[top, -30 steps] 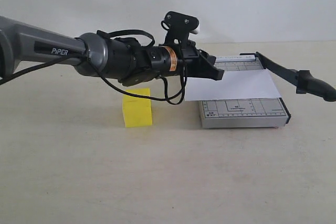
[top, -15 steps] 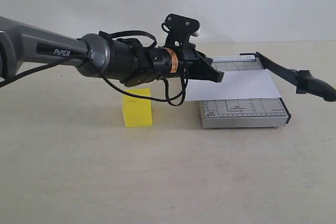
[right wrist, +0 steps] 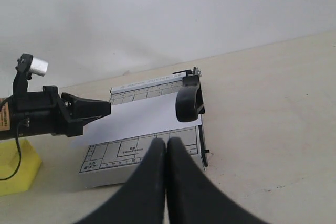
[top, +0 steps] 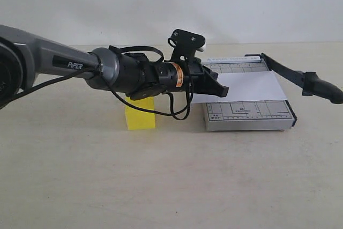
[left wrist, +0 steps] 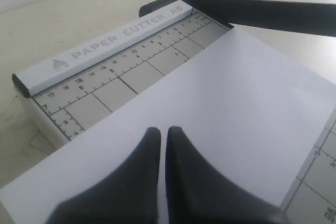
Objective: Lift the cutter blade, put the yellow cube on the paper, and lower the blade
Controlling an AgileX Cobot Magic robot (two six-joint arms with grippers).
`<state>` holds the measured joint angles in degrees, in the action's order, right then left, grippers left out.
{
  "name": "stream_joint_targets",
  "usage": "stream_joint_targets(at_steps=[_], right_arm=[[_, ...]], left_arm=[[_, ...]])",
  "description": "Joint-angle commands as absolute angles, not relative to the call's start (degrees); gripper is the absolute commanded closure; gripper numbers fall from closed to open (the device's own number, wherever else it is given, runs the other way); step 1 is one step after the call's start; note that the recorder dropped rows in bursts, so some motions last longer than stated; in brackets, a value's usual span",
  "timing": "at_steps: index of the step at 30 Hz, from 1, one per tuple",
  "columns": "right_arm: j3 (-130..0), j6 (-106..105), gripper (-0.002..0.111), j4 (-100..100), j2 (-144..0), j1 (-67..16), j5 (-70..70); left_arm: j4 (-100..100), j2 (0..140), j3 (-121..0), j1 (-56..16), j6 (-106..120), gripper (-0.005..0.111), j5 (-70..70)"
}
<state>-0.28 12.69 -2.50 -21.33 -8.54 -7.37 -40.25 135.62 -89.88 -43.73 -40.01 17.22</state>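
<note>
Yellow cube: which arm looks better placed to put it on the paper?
Probably the left. Its arm passes just above the yellow cube, and the left gripper hangs shut over the paper. The right gripper sits beyond the cutter, farther from the cube.

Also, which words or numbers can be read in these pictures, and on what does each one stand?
"PiPER": left arm.
"PAPER CUTTER": trimmer's top bar; the code after it is unclear.
"17", "16", "15": trimmer's ruler.
Too small to read: orange wrist label, print on base front.
</note>
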Motion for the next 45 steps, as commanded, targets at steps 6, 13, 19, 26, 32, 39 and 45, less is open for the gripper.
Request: stream_joint_targets(at_steps=[6, 13, 19, 26, 32, 39, 45], right_arm=[[0.0, 12.77, 0.108, -2.49, -21.12, -8.49, -7.3], [0.0, 12.77, 0.108, -2.49, -21.12, -8.49, -7.3], [0.0, 12.77, 0.108, -2.49, -21.12, -8.49, -7.3], [0.0, 12.77, 0.108, -2.49, -21.12, -8.49, -7.3], [0.0, 12.77, 0.108, -2.49, -21.12, -8.49, -7.3], [0.0, 12.77, 0.108, -2.49, -21.12, -8.59, -7.29], [0.0, 12.77, 0.108, -2.49, -21.12, -8.59, -7.29]], left_arm=[[-39.68, 137.35, -90.04, -44.05, -41.23, 0.102, 21.0], [-39.68, 137.49, -90.04, -44.05, -41.13, 0.102, 21.77], [-39.68, 138.69, -91.59, -44.73, -41.23, 0.102, 22.4], [-39.68, 140.03, -95.26, -46.54, -40.61, 0.102, 19.49], [-42.29, 137.62, -95.37, -46.53, -40.61, 0.102, 15.65], [-46.38, 132.89, -95.37, -46.3, -40.12, 0.102, -1.15], [-46.07, 132.08, -95.37, -46.3, -38.19, 0.102, -2.63]])
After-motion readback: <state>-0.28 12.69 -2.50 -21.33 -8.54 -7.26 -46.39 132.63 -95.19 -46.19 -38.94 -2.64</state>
